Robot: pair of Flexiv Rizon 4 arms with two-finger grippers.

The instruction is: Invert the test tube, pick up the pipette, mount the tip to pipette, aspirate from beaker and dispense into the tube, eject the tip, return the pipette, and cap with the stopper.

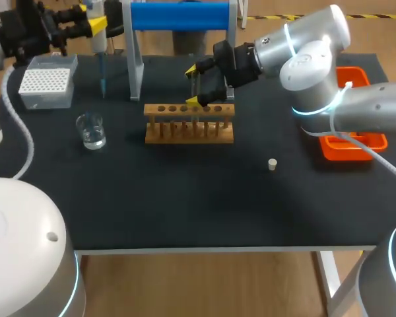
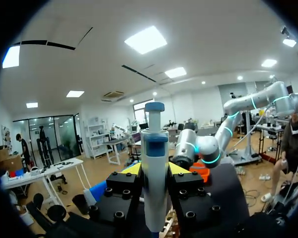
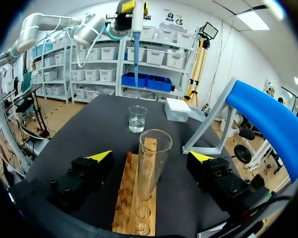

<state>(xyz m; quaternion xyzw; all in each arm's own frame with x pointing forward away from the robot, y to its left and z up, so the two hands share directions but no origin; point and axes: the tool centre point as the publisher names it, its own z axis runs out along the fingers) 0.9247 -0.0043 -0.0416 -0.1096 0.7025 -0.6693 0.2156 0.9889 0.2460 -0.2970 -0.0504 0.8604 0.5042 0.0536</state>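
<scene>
Worktop (image 1: 185, 198), left to right.

- Far left corner: one white tip box (image 1: 47, 82).
- Just right of it, above the worktop: left gripper (image 2: 155, 169) clamped on the one pipette (image 1: 98, 41). It hangs upright, with one blue tip (image 1: 102, 80) on its lower end.
- Left part, nearer than the box: one glass beaker (image 1: 91, 130) with a little clear liquid.
- Middle, toward the far edge: one wooden rack (image 1: 189, 123) with one test tube (image 3: 153, 171) standing mouth-up. Right gripper (image 3: 150, 156) straddles the tube, fingers apart, neither touching.
- Right of middle: one small stopper (image 1: 272, 164), well apart from the rack.
- Right edge: one orange tray (image 1: 353, 146).

Handling (judged):
- Tube is thin glass: light, smooth, breakable. Hold it mid-wall with little force.
- Pipette is stiff; hold it by the barrel.
- Stopper is tiny and may roll; take it by its sides.
</scene>
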